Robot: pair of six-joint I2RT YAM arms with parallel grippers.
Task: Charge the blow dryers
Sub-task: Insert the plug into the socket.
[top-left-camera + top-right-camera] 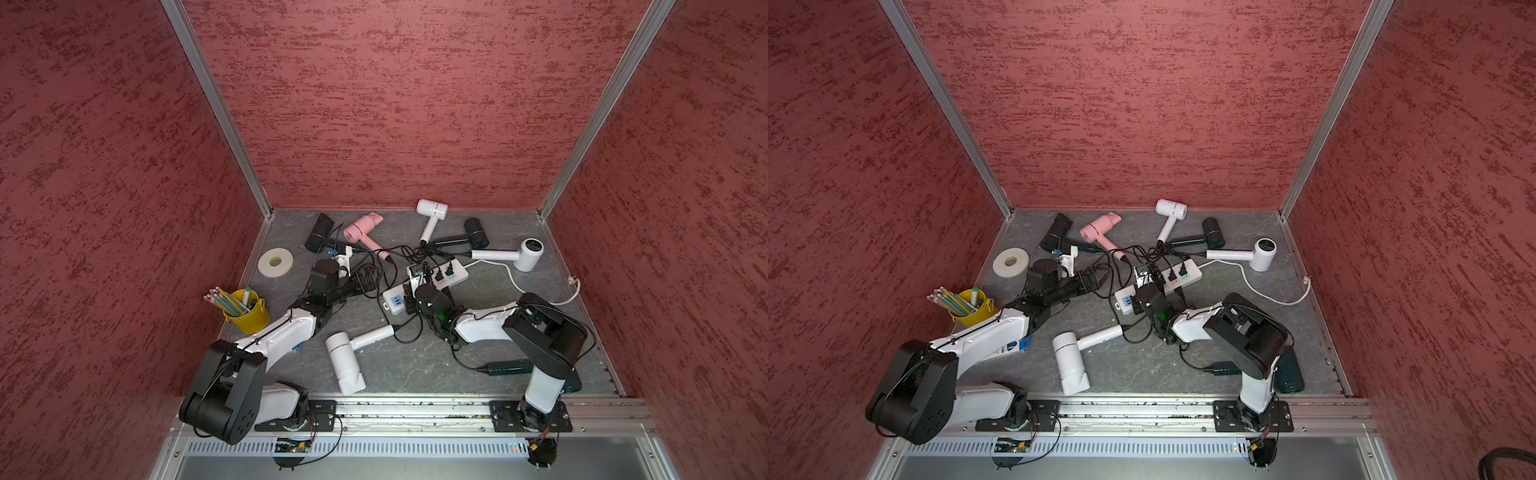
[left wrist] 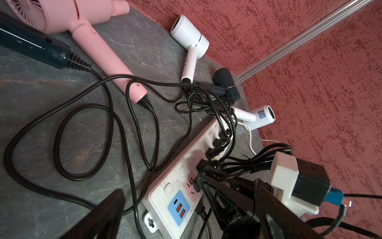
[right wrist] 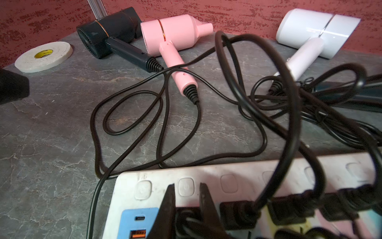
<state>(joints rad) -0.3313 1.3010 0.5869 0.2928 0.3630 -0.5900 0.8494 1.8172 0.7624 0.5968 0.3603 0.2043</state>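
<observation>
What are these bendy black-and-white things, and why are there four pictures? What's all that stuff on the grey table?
They are two robot arms, fixed to a rail at the front. Each ends in a pincer for grabbing. Two pictures look down from above on everything; the other two come from small cameras on the arms' wrists, so they see things close up. On the grey table lie a pink hair dryer, a big white hair dryer and more of them, with tangled black cords. There is also a long white power strip, a tape roll and a yellow bucket of pencils. The right pincer is pinched shut on a black plug at the strip. The left pincer is open and holds nothing.
</observation>
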